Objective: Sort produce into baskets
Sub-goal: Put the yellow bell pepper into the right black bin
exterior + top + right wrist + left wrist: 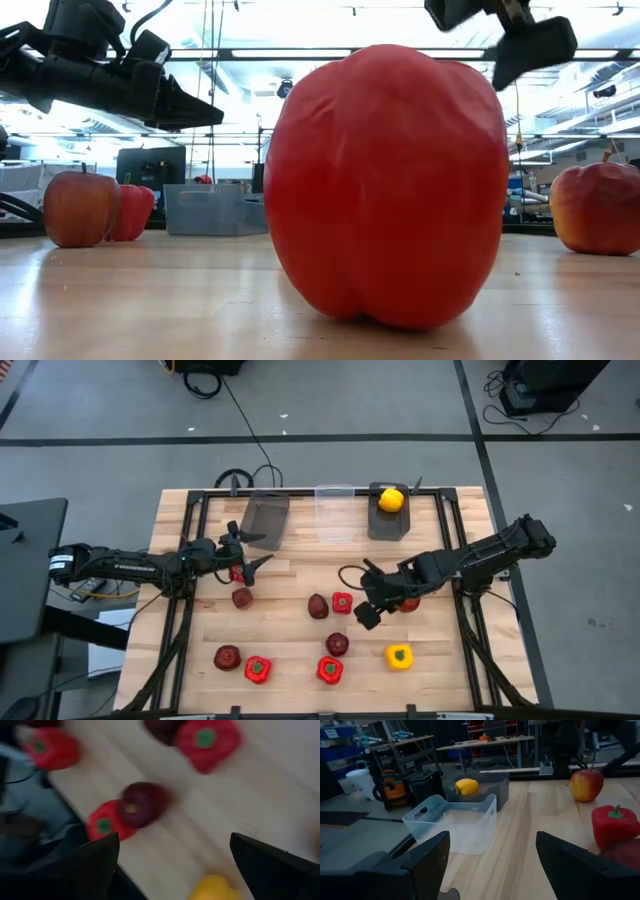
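Jaws of both grippers wide apart and empty, right gripper partly hiding a red fruit.

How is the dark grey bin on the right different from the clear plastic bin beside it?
The right dark grey bin is opaque and holds a yellow pepper; the clear plastic bin is see-through and holds nothing. The grey bin sits at the row's right end, the clear one in the middle. Both are small, rectangular and alike in size, along the table's far edge.
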Robot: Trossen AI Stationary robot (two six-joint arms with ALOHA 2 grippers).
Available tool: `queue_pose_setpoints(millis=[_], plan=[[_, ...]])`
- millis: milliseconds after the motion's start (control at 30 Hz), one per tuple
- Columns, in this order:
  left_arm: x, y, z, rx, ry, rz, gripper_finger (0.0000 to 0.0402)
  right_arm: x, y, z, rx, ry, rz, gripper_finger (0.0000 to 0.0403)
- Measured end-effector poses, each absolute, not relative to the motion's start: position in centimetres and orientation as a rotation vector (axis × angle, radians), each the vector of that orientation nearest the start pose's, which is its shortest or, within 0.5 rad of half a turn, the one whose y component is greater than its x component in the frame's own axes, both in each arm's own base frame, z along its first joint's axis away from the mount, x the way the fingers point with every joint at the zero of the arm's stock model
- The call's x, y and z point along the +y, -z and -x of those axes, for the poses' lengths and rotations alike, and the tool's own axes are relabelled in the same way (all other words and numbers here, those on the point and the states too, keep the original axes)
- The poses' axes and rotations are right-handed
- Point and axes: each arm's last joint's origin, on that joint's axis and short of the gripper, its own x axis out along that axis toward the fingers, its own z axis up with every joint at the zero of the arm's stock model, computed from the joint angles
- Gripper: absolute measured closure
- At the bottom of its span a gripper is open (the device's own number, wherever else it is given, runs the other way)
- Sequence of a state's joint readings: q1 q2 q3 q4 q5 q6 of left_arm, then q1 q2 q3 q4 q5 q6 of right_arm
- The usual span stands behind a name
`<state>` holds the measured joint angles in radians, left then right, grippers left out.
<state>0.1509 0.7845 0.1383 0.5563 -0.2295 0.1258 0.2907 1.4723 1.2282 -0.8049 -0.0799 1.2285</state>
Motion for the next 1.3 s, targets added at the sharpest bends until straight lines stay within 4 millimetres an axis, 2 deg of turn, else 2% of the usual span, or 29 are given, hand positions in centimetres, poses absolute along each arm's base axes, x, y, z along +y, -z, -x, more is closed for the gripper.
queue_pose_setpoints(millis=[167,367,667,833,967,1100,1300], plan=[[3.1,-18.1,-15.8,0.123,-0.374,-0.109,0.0099,9.7,-28.5,-28.4,1.056,0.277,-0.990,0.0029],[3.1,-17.7,-15.7,0.159,-0.373,-0.088,0.0102,10.7,-28.5,-28.0,1.073,0.288,-1.021,0.0037],[3.1,-17.2,-15.7,0.197,-0.374,-0.055,0.0108,13.7,-27.6,-24.7,1.241,0.593,-1.209,0.0050],[3.0,-16.6,-15.8,0.243,-0.373,-0.035,0.0108,15.7,-27.3,-23.9,1.220,0.638,-1.249,0.0051],[3.0,-16.1,-16.0,0.271,-0.380,0.025,0.0108,17.2,-25.7,-24.0,1.302,0.657,-1.202,0.0051],[3.1,-15.6,-16.2,0.287,-0.392,0.100,0.0108,18.5,-23.3,-24.5,1.423,0.585,-1.023,0.0051],[2.8,-14.9,-16.7,0.311,-0.385,0.164,0.0108,19.1,-21.4,-24.7,1.449,0.640,-0.922,0.0051]])
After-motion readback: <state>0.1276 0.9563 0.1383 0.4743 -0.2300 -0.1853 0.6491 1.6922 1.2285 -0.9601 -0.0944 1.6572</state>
